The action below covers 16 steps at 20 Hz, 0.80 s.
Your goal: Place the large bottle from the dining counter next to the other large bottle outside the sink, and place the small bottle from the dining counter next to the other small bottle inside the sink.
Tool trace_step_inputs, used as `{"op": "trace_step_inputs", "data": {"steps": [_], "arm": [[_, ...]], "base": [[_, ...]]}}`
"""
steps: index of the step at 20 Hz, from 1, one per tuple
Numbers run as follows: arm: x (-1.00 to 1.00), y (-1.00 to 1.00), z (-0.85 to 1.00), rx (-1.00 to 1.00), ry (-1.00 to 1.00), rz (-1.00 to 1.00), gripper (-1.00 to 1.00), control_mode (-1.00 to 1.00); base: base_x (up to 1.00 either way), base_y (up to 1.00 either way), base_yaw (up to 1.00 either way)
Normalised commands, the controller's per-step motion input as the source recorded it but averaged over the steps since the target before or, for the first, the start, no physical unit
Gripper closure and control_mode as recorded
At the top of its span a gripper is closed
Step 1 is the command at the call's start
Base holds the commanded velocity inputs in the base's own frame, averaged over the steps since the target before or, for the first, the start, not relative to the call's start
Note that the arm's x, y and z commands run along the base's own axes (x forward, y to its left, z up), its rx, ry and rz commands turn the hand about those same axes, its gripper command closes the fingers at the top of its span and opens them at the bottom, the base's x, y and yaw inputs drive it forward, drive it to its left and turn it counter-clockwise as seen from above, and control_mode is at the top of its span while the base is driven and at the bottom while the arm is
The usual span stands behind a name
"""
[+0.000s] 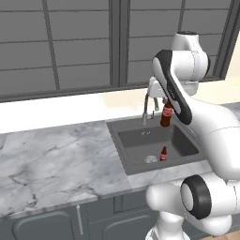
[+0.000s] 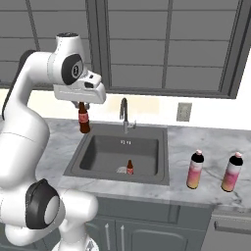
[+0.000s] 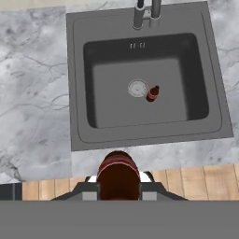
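Right base view: the tool (image 2: 83, 105) grips the small bottle (image 2: 84, 120) by its cap in front of the sink (image 2: 147, 131).

arm: reaches up from the near base, elbow bent, wrist turned down
gripper (image 2: 84, 109): points straight down, jaws clamped on the small bottle (image 2: 84, 119) by its top, held aloft

Both base views look forward and down from behind the arm, left and right, sharing the sink (image 1: 157, 143) and the window behind. The hand view looks seemingly straight down into the basin from well above.
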Motion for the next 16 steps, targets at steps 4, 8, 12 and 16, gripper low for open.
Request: {"op": "trace_step_inputs", "data": {"steps": [4,8,12,16], "arm": [[0.0,0.0,0.0,0.0,0.0,0.0,1.0,1.0],[0.0,0.0,0.0,0.0,0.0,0.0,1.0,-1.0],[0.09,0.08,0.0,0.0,0.0,0.0,1.0,-1.0],[0.39,0.12,-0.14,0.0,-0.02,0.0,1.0,-1.0]], "base": [[0.0,0.0,0.0],[0.0,0.0,0.0],[0.0,0.0,0.0],[0.0,0.0,0.0]]}}
